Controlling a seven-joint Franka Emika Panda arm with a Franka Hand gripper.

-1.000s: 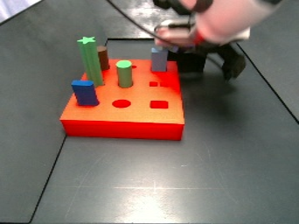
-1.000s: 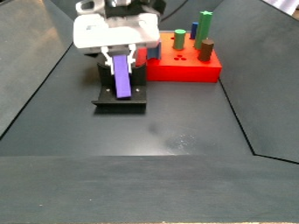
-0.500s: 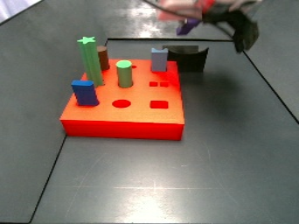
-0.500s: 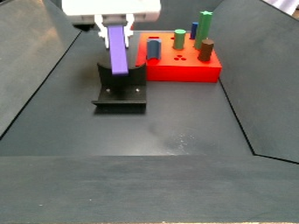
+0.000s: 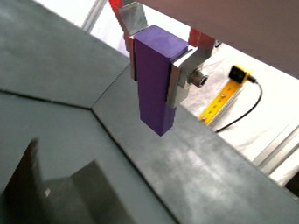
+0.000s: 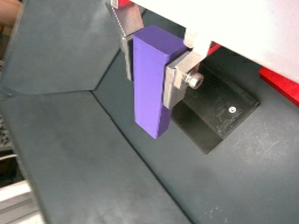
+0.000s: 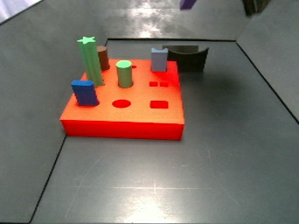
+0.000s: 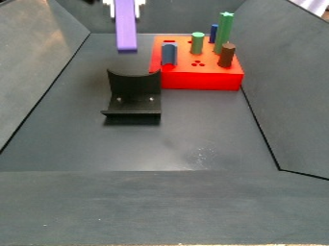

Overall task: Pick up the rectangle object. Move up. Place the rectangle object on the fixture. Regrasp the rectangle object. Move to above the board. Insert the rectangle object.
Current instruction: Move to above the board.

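Note:
My gripper (image 5: pixel 156 70) is shut on the purple rectangle object (image 5: pixel 158 109), which hangs upright between the silver fingers in both wrist views (image 6: pixel 152 114). In a side view the rectangle object (image 8: pixel 126 27) is high in the air, above and a little behind the dark fixture (image 8: pixel 133 96); the gripper itself is cut off by the frame edge there. Only the object's lower end (image 7: pixel 188 3) shows in a side view. The red board (image 7: pixel 122 122) lies beside the fixture (image 7: pixel 187 59), with a rectangular hole (image 7: pixel 160 104) and a round hole (image 7: pixel 121 103).
The board carries a tall green star peg (image 7: pixel 87 57), a green cylinder (image 7: pixel 124 74), a blue piece (image 7: pixel 84 92), a grey-blue block (image 7: pixel 159 59) and a brown peg (image 7: pixel 103 59). Dark sloping walls (image 8: pixel 52 86) ring the floor.
The gripper has risen straight up from the fixture with the purple rectangle object in it. It has mostly left both side views at the top. The fixture now stands empty.

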